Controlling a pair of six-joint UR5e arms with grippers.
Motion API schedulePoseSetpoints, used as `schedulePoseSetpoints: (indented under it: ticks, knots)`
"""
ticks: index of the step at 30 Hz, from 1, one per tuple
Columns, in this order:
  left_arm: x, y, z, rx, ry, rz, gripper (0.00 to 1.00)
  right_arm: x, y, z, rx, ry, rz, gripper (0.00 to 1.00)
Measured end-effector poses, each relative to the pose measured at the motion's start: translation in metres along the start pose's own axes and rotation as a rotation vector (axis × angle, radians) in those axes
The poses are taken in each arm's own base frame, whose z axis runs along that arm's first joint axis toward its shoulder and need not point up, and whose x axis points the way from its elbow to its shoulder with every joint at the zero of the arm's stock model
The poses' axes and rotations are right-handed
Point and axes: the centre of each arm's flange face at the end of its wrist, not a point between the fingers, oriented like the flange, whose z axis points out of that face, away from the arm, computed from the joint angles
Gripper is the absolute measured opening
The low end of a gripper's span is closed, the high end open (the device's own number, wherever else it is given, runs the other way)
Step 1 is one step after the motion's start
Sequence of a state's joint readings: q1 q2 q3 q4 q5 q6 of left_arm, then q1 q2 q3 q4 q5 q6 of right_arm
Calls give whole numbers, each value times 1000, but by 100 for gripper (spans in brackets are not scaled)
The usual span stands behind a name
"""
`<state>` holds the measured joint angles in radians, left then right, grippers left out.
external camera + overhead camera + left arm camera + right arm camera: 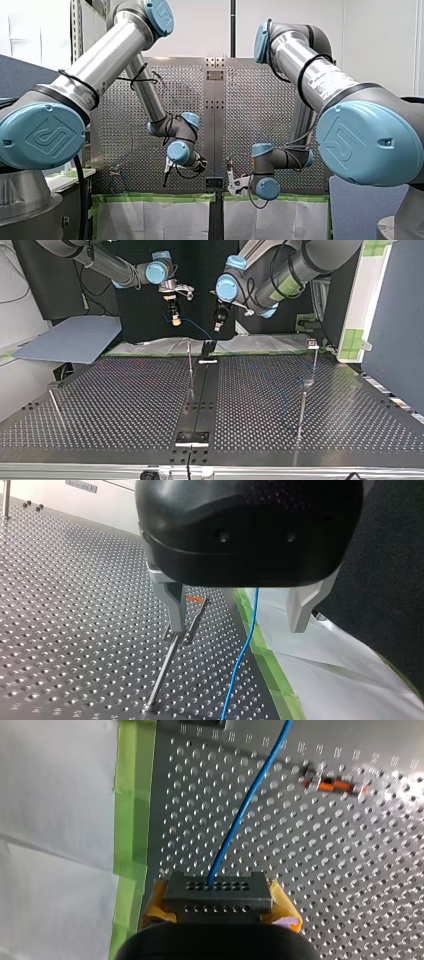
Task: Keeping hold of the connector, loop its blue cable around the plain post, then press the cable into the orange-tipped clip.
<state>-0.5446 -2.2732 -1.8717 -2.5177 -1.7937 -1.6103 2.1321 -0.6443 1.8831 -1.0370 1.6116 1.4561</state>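
My left claw (239, 612) hangs released just in front of the orange-tipped clip (195, 599). The blue cable (243, 652) passes between its fingers, touching neither. My right claw (219, 907), apart from the clip, grips the connector (216, 889) in yellow pads over the counter (350, 870). The cable leads ahead, passing beside the clip.

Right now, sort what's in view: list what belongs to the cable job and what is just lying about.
Job: connector, held in my right gripper; blue cable; orange-tipped clip; thin metal post; my left gripper, open.
Lying about: green tape; white sheet; grey board at the top view's left.
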Motion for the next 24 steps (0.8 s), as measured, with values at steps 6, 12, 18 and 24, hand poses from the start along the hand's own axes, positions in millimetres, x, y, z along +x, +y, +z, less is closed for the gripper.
schedulePoseSetpoints:
  ticks: [6, 12, 18, 24]
  knots:
    - [10, -5, 18, 7, 11, -5, 98, 1, -3, 0, 25, 8, 1, 0]
    - [24, -11, 33, 6, 42, 7, 98, 1, -5, 0, 41, 12, 3, 0]
    - [16, -17, 46, 4, 34, 8, 98, 1, -8, 0, 62, 13, 3, 0]
    - [13, -20, 55, 4, 26, 7, 98, 1, -13, -1, 87, 17, 5, 0]
